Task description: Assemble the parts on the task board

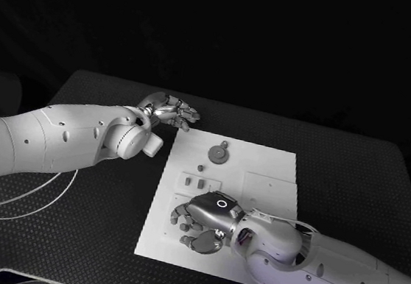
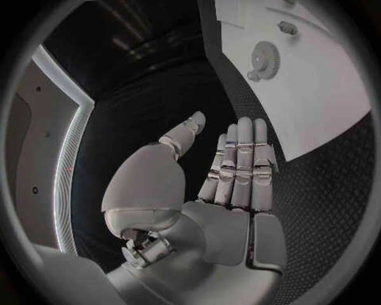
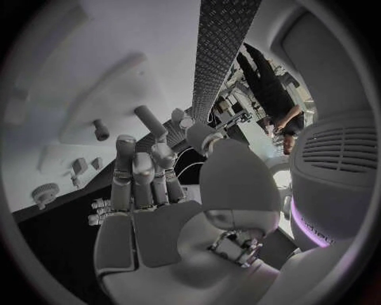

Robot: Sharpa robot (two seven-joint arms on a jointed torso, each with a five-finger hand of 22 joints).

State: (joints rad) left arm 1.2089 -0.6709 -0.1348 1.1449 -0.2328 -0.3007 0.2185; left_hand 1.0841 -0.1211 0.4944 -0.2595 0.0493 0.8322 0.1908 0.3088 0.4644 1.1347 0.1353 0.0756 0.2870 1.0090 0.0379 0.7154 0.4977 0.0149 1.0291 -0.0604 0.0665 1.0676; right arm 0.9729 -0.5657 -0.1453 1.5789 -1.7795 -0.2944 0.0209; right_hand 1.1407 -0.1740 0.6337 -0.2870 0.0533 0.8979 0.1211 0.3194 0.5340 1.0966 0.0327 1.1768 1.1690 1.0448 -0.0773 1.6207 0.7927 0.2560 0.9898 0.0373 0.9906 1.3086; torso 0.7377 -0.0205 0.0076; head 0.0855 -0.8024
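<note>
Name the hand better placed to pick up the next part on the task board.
Right. The right robot hand hovers over the task board beside the small parts; the left robot hand sits open off the board's far corner.

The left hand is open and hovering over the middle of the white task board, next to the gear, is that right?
Not quite. The left hand is open, but it is over the black table just past the task board's far left corner, not over its middle. The head view shows this; the gear lies on the board nearby.
</note>
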